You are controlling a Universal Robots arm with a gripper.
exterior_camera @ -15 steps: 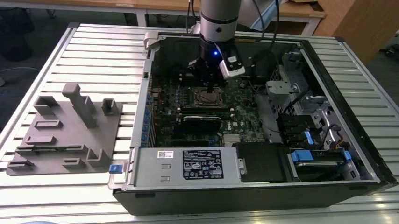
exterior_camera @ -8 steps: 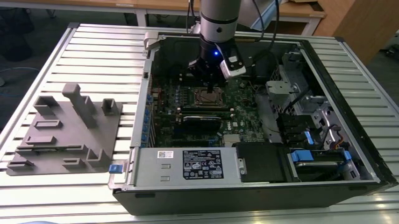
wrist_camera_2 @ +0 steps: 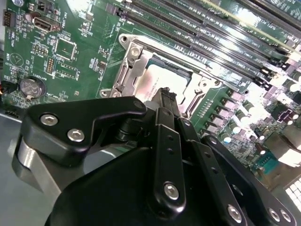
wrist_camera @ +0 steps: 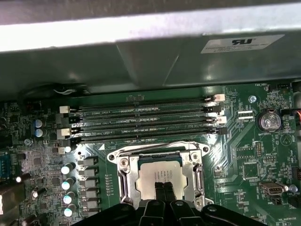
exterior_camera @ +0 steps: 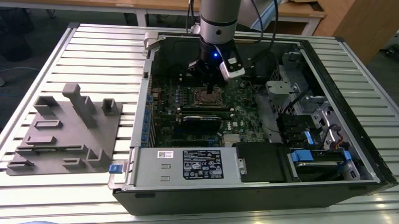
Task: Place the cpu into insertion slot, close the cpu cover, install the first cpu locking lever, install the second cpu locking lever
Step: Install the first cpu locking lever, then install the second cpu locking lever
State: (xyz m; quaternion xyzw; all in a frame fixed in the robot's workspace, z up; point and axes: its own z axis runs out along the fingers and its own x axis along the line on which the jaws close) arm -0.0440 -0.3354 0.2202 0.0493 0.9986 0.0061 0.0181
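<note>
you see cpu (wrist_camera: 159, 175) top brushed silvery metal; cpu cover (wrist_camera: 123, 176) shiny steel; gripper (wrist_camera: 163, 190) matt black, plastic-looking.

1. Black label (exterior_camera: 201, 164) on the grey metal box (exterior_camera: 149, 169) at the case's near edge, exterior view: white print and symbols, too fine to read.
2. Small white sticker (exterior_camera: 165, 154) just beside it on the same box: barcode-like marks, unreadable.
3. White sticker (wrist_camera: 242, 43) on the chassis wall (wrist_camera: 155, 61), first wrist view: a logo-like mark and fine lines, not legible.
4. White silkscreen on the green motherboard (wrist_camera: 244, 141) in both wrist views: too small to make out.
</note>
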